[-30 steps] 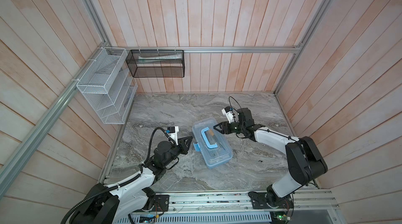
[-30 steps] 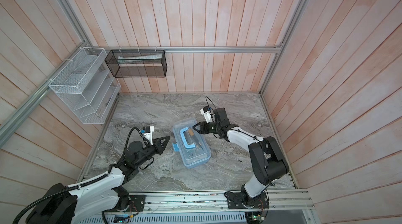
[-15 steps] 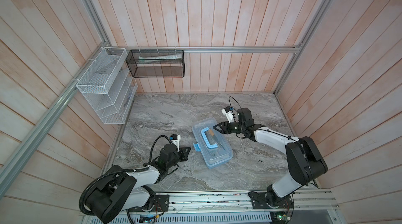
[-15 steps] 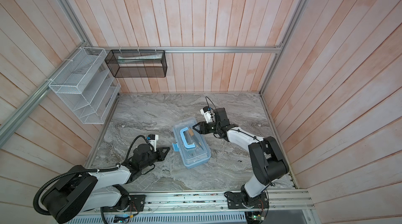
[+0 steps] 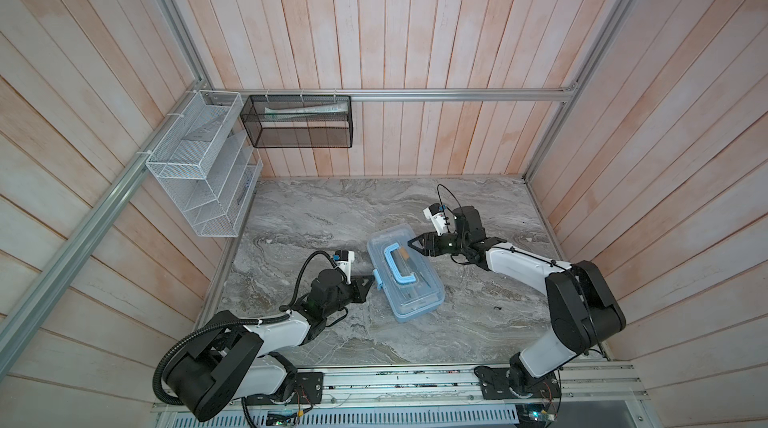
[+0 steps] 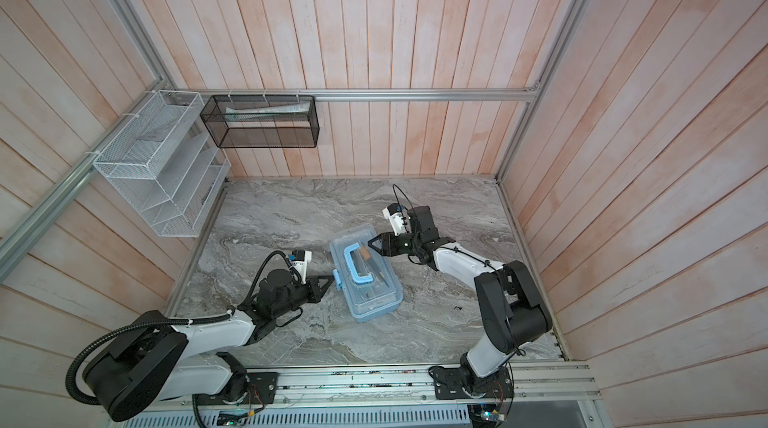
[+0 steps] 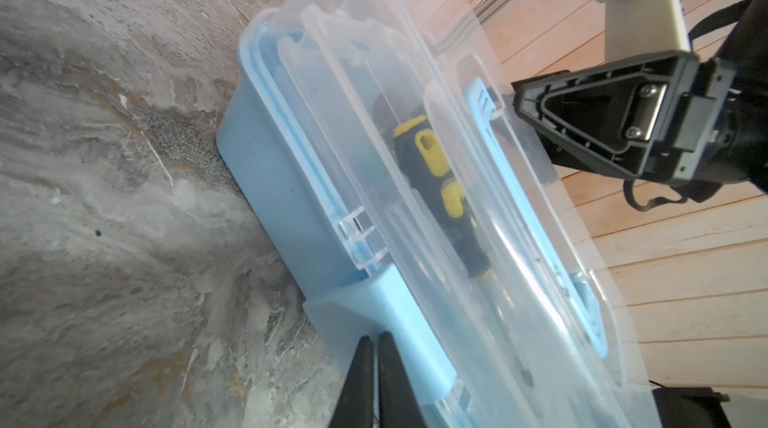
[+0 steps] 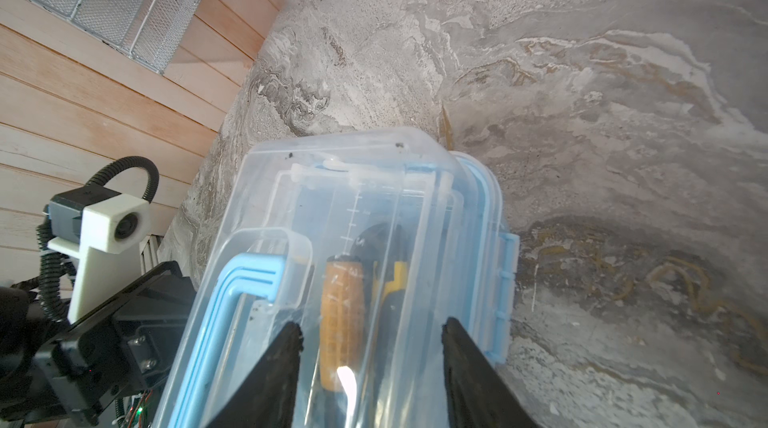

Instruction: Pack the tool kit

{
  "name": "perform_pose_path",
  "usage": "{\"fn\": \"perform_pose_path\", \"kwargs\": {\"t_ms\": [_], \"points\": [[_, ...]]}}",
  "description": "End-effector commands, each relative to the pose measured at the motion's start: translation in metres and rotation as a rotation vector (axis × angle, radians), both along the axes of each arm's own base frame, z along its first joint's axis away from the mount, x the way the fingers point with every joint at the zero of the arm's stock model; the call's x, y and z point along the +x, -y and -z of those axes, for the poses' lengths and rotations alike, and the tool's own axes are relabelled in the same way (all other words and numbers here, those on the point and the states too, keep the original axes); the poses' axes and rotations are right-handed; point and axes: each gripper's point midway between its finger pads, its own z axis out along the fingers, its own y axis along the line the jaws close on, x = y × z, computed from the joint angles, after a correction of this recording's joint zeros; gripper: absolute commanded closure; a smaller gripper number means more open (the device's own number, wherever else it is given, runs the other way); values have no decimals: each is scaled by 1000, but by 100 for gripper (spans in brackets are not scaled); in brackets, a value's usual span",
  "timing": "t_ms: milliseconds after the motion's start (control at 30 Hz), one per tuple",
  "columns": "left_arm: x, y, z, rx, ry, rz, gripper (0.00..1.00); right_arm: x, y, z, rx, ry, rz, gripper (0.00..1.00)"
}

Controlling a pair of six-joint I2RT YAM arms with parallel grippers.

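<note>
The tool kit (image 5: pixel 417 296) (image 6: pixel 376 299) lies in the middle of the marble table, its clear lid down and the blue handle (image 5: pixel 398 265) flat on top. Through the lid I see a yellow-and-black screwdriver (image 7: pixel 428 155) and an orange-handled tool (image 8: pixel 338 322). My left gripper (image 5: pixel 371 279) (image 7: pixel 375 338) is shut, its tips against the blue side latch (image 7: pixel 399 313) on the box's left side. My right gripper (image 5: pixel 411 243) (image 8: pixel 370 330) stands open over the lid's far right end, with nothing between its fingers (image 8: pixel 291 338).
A white wire mesh rack (image 5: pixel 203 168) hangs on the left wall and a black mesh basket (image 5: pixel 297 122) on the back wall. A small dark scrap (image 5: pixel 496 307) lies on the table right of the box. Wood walls close in on three sides.
My left gripper has shut, dropped low and moved right until its tips meet the box's side latch. The right arm and the box have not moved.
</note>
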Motion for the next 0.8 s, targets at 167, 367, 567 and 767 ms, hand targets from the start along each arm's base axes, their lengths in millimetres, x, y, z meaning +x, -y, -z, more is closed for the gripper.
{"fn": "perform_pose_path", "kwargs": {"t_ms": [167, 367, 567, 767], "points": [[1, 17, -13, -20, 44, 53, 92, -21, 0, 28, -43, -95, -35, 48], [2, 25, -21, -32, 55, 68, 92, -22, 0, 28, -42, -97, -34, 48], [2, 28, -27, -32, 66, 77, 93, -23, 1, 29, -43, -97, -34, 48], [4, 19, -23, 19, 55, 36, 94, -23, 1, 29, -46, -103, -35, 48]]}}
